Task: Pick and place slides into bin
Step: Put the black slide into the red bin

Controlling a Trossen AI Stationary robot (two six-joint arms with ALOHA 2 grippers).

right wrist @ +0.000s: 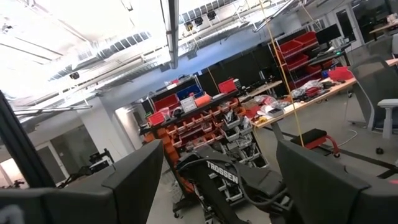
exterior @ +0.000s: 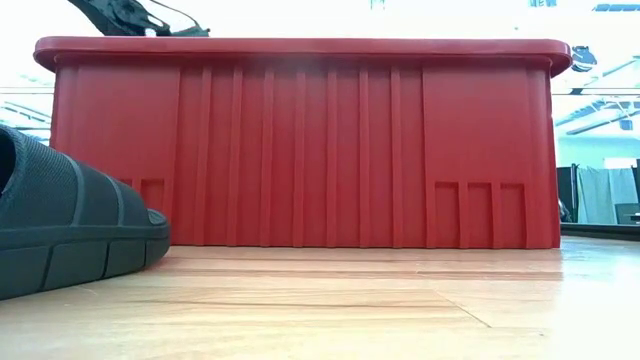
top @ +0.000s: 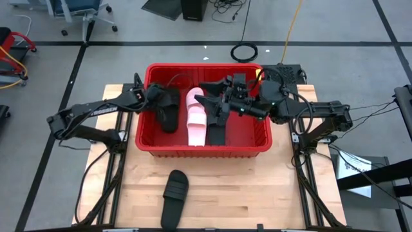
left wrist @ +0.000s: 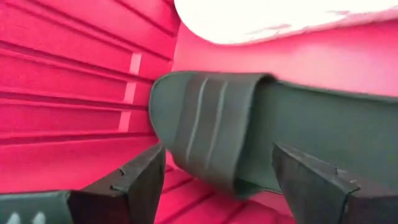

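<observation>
High view: both arms reach over the bin (top: 154,145).

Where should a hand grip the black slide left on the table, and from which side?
Grip the black slide across its wide strap, coming straight down from above. It lies flat on the table, sole down, apart from the bin, with its strap arching clear of the footbed, so fingers could probably close on the strap's two edges.

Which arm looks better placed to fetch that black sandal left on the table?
Probably the left: its end effector is open, the black sandal lies slightly toward its side, and the right end effector is high over the bin, pointing sideways.
</observation>
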